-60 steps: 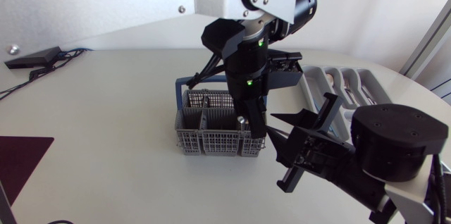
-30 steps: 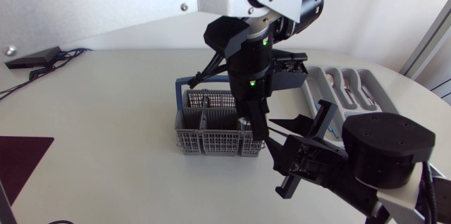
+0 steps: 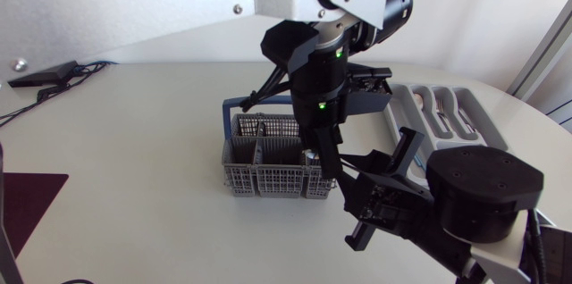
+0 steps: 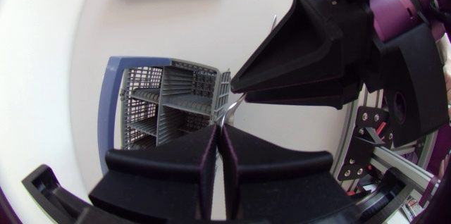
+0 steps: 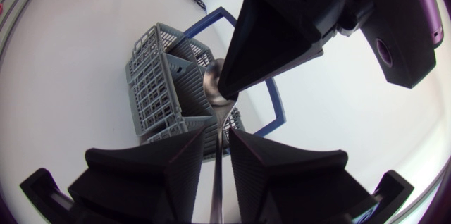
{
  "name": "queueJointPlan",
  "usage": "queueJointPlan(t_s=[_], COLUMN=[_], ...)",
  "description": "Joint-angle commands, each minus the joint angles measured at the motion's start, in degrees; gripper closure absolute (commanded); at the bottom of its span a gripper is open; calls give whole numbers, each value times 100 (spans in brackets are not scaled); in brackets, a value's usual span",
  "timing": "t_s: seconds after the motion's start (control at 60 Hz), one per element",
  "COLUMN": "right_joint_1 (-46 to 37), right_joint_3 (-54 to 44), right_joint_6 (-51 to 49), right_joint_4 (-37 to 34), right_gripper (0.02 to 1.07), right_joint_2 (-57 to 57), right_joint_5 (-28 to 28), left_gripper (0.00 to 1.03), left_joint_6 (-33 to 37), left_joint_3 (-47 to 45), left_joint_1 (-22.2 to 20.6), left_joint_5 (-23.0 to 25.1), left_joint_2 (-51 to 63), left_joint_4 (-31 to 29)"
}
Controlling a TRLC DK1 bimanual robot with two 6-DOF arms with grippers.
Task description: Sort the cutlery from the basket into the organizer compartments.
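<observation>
1. The left gripper [image 4: 218, 131] is pinched shut on the spoon's [image 5: 211, 86] bowl, at the grey basket's [image 3: 268, 179] edge.
2. The right gripper's [image 5: 218, 135] fingers stand slightly apart, with the spoon's handle running between them.

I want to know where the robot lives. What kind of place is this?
Probably a robot lab, not a kitchen: a left arm and right arm over a white table, with a cutlery basket and organizer on it.

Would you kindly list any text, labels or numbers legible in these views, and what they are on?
None can be read: the basket, the organizer, the spoon, the left arm and the right arm show no legible words, numbers or signs.
</observation>
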Motion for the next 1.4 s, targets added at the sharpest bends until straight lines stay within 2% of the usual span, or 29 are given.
queueJointPlan(t_s=[0.0,0.3,0.6,0.717,0.833,0.883,1.0,1.033,1.05,1.1,1.267,1.383], right_joint_1=[58,75,75,84,93,102,75,31,14,-65,-786,-1700], right_joint_3=[-118,-118,-136,-136,-162,-180,-197,-206,-215,-215,-285,-241], right_joint_6=[-76,-120,-138,-120,-85,-67,-32,-23,-23,12,56,21], right_joint_4=[96,166,61,-27,-98,-150,-291,-361,-405,-537,-897,-1328], right_gripper=[85,101,101,101,101,101,101,101,101,101,101,101], right_joint_2=[87,175,140,96,87,61,-45,-115,-150,-247,-554,-757], right_joint_5=[70,149,158,158,158,149,140,105,96,35,-545,-1442], left_gripper=[100,100,99,82,60,49,31,25,17,4,4,4], left_joint_6=[9,0,-17,-114,-211,-255,-343,-395,-448,-510,-729,-879], left_joint_3=[202,210,342,465,606,667,729,738,755,747,799,905], left_joint_1=[-10,8,78,149,263,316,465,535,606,720,1071,1370], left_joint_5=[81,213,257,257,257,257,231,222,222,213,152,90], left_joint_2=[174,174,174,174,148,95,-81,-142,-195,-283,-547,-766], left_joint_4=[-103,-155,-191,-173,-94,-6,310,425,521,644,961,1260])
